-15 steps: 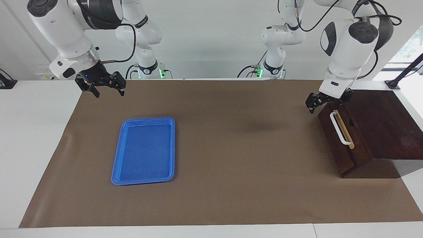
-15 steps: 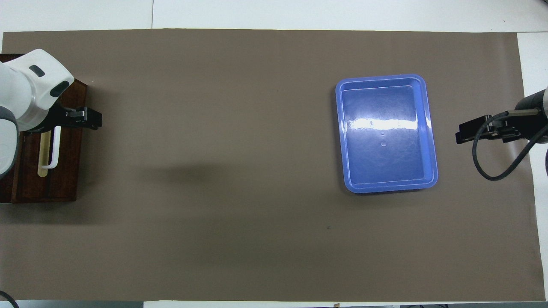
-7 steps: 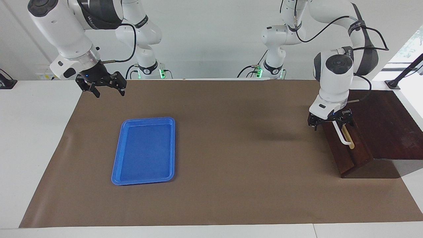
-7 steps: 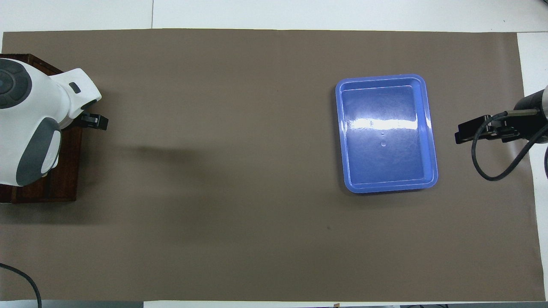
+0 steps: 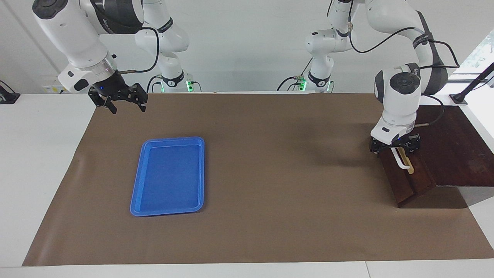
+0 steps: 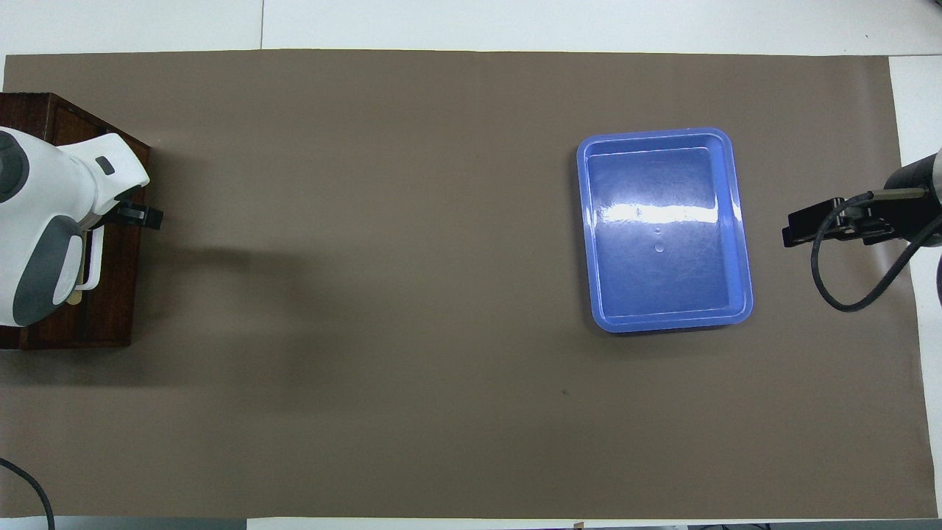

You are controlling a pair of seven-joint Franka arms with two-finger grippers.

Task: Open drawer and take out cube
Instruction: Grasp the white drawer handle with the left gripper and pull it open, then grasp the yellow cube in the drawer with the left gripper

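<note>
The dark wooden drawer (image 5: pixel 401 183) sits shut in its box at the left arm's end of the table, and it also shows in the overhead view (image 6: pixel 114 294). My left gripper (image 5: pixel 395 150) is down at the drawer front. Its fingers are open above the white handle (image 5: pixel 403 164), at the handle's end nearer the robots. Part of my left gripper (image 6: pixel 141 216) shows in the overhead view, beside the handle (image 6: pixel 93 272). The cube is hidden. My right gripper (image 5: pixel 126 107) waits open and empty in the air over the mat's corner at the right arm's end.
A flat blue tray (image 5: pixel 168 175) lies empty on the brown mat toward the right arm's end, and it also shows in the overhead view (image 6: pixel 662 228). The dark wooden box (image 5: pixel 451 146) stands at the mat's edge.
My left gripper came down from over the drawer's end nearer the robots and is still moving toward the white handle. The drawer stayed shut. My right arm did not move.
</note>
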